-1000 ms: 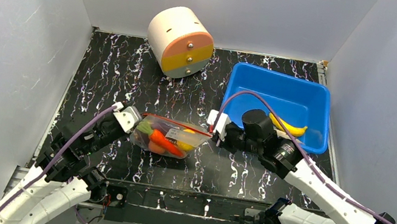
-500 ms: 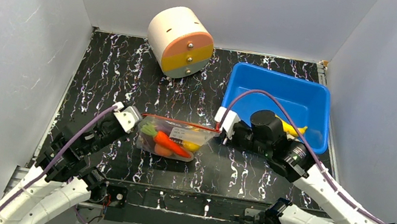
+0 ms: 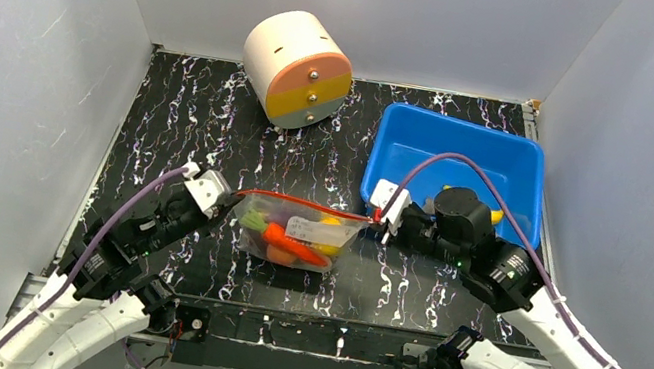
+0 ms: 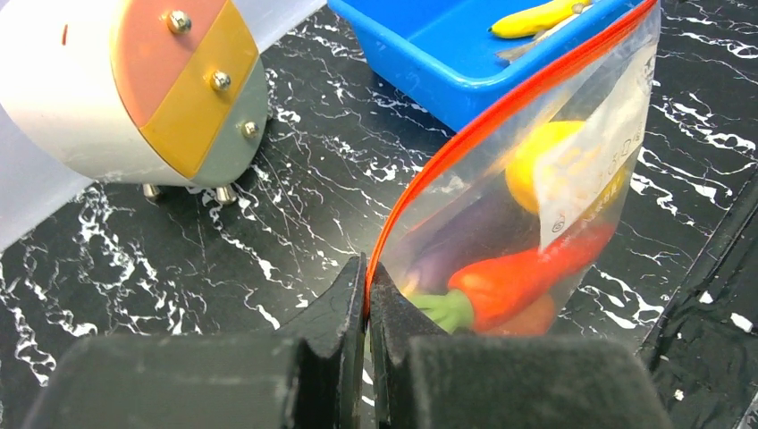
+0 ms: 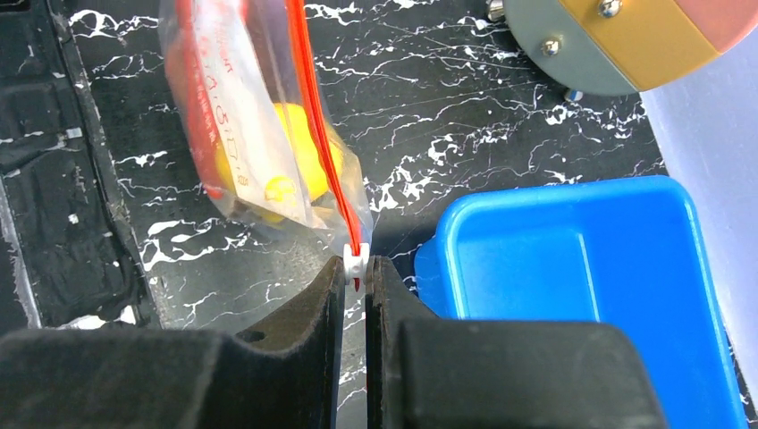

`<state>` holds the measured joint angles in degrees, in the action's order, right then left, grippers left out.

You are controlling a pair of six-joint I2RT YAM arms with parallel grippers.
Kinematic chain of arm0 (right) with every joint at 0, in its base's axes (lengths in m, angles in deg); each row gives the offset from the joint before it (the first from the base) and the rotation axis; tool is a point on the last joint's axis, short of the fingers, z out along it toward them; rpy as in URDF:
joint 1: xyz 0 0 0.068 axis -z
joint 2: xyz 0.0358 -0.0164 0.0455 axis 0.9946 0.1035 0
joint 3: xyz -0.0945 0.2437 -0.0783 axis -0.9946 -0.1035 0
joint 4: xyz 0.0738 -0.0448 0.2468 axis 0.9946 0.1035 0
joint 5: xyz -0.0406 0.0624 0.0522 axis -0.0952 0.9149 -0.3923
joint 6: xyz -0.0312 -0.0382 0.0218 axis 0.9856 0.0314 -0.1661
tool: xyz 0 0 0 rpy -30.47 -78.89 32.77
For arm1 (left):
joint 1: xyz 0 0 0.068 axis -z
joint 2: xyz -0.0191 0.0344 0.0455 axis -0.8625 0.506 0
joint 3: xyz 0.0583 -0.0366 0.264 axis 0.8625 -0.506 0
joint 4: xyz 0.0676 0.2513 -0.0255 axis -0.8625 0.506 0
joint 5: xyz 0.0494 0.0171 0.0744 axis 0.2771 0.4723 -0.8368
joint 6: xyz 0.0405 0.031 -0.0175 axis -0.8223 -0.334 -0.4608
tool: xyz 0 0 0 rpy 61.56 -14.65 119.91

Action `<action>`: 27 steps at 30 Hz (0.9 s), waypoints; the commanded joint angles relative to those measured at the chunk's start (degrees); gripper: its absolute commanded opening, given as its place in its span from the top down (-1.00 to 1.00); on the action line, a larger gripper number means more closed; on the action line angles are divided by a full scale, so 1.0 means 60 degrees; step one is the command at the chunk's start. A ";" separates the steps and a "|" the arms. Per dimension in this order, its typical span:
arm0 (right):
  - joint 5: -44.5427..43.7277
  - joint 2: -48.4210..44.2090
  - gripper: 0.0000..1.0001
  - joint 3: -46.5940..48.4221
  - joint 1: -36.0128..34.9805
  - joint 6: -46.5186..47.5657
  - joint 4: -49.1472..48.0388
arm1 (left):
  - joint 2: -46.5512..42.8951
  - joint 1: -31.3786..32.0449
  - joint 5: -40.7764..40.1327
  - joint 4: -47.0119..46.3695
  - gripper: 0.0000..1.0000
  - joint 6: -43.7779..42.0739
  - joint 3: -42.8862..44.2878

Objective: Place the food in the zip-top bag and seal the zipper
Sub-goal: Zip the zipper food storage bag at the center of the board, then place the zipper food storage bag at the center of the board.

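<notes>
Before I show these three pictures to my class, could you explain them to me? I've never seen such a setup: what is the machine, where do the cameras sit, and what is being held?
The machine is two robot arms bolted at the near edge of a table. One picture looks down from above. The other two come from a camera on each wrist, so dark fingers fill the bottom. Between the arms is a clear bag of toy food, including a carrot. The left gripper pinches one end of its red zipper strip. The right gripper pinches the white pull tab at the other end. Behind stand a blue bin holding a banana, and a cream-and-orange drum.
</notes>
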<state>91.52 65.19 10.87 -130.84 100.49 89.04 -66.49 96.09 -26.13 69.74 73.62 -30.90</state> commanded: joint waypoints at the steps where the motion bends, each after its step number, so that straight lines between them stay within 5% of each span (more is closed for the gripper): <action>1: -0.0172 0.0387 1.00 0.0158 0.0063 0.0392 -0.1343 | 0.0430 -0.0061 -0.0417 0.0170 1.00 0.0815 0.0282; 16: -0.0021 0.4580 0.80 0.1122 0.1122 0.1032 -0.5064 | 0.2176 -0.0089 -0.3516 -0.1057 1.00 0.2016 -0.0598; 27: -0.0709 0.4240 -0.55 0.2035 0.1221 -0.1521 -0.4769 | 0.3760 -0.0310 -0.4649 -0.1604 1.00 0.2304 -0.0148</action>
<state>88.50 95.46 18.61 -123.56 99.71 62.75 -45.44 95.21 -50.24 62.88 86.36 -34.33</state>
